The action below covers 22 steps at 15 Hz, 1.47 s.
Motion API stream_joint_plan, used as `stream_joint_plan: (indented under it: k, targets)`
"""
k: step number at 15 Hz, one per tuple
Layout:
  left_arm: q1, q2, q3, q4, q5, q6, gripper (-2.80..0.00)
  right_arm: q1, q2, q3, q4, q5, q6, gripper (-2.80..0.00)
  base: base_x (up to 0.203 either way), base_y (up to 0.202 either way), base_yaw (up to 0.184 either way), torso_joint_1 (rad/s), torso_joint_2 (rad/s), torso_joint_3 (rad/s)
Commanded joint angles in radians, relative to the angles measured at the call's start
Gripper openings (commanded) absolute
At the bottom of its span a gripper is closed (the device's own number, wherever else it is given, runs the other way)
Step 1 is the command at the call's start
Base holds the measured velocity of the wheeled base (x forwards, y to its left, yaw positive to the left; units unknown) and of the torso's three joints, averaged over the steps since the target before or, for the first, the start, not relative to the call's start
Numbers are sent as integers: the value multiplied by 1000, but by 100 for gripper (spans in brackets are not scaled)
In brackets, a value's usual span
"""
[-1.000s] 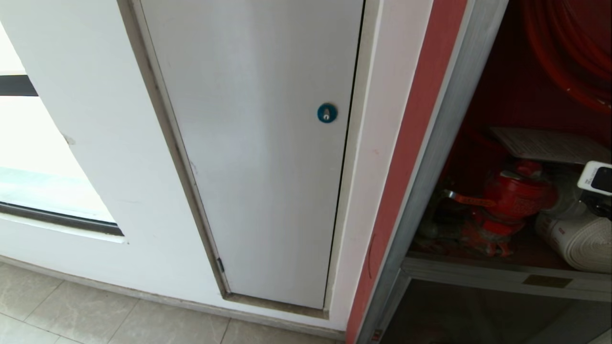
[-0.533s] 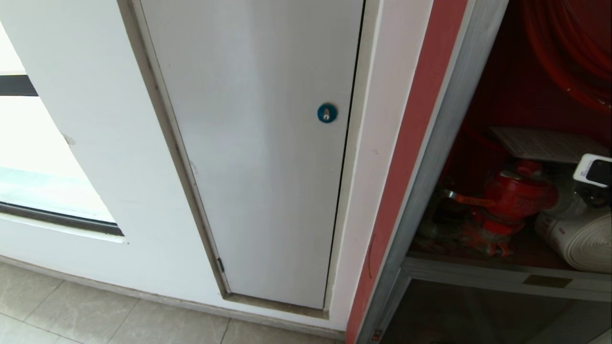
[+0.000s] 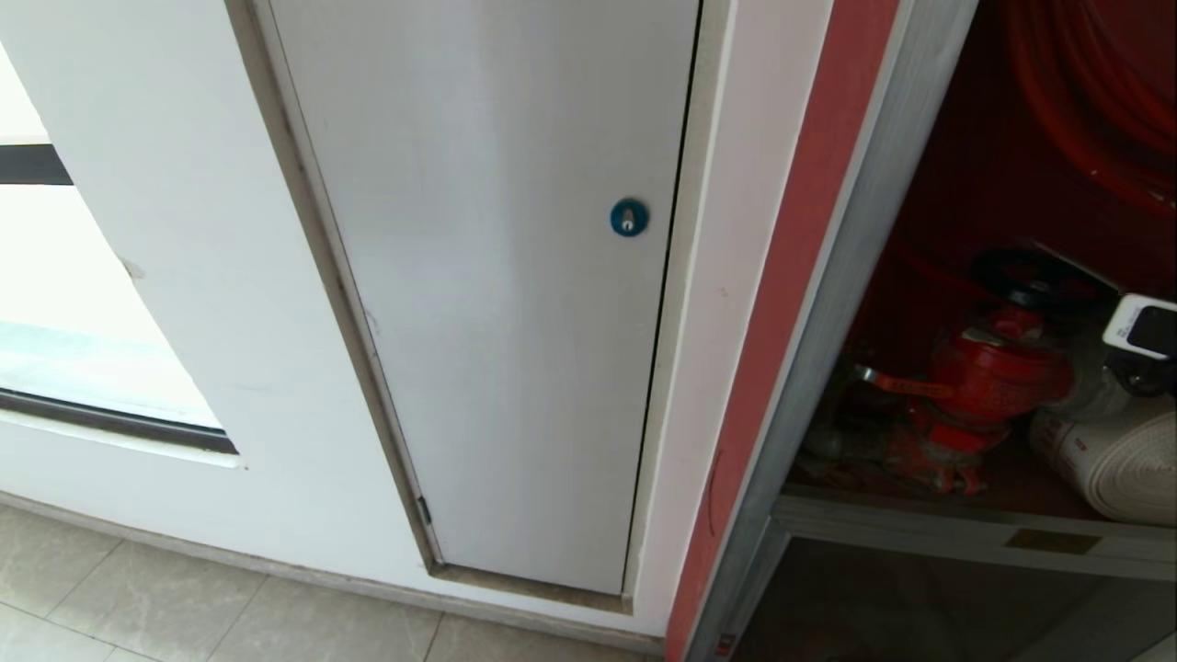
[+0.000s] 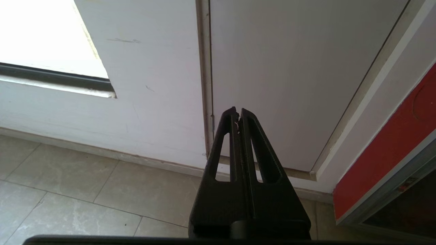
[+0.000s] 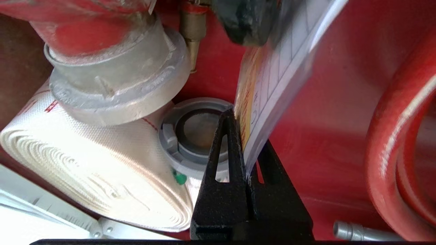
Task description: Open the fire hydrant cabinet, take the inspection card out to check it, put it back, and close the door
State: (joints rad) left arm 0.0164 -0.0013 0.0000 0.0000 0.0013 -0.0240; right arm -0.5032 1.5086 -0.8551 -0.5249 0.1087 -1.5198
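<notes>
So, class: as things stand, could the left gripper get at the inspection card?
Probably not: the left gripper points at the white panel, while the right gripper grips the inspection card inside the cabinet.

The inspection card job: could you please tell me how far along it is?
Done: the silver-framed, red-lined fire hydrant cabinet stands open. In hand: the right hand is shut on the pale printed inspection card, inside near the white rolled hose. Left: checking the card, returning it, closing the door. The left hand is parked, shut.
</notes>
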Motion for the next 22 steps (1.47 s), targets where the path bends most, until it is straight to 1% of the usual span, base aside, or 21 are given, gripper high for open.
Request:
stream_joint_plan:
  k: [1, 5, 9, 16, 19, 22]
  targets:
    - [0, 1, 0, 0, 0, -1, -280, -2, -37, 21, -1, 3, -8, -280, 0, 0, 0, 0, 0, 0]
    - [0, 1, 0, 0, 0, -1, -280, -39, -113, 58, -1, 2, -8, -280, 0, 0, 0, 0, 0, 0]
    - [0, 1, 0, 0, 0, -1, -280, -84, -231, 105, 0, 4, -10, -280, 0, 0, 0, 0, 0, 0]
    - [0, 1, 0, 0, 0, -1, -280, -135, -485, 231, 5, 124, 2, -280, 0, 0, 0, 0, 0, 0]
    - [0, 1, 0, 0, 0, -1, -280, -142, -588, 307, 6, 190, 79, -280, 0, 0, 0, 0, 0, 0]
    - [0, 1, 0, 0, 0, -1, -280, -143, -626, 365, 6, 235, 172, -280, 0, 0, 0, 0, 0, 0]
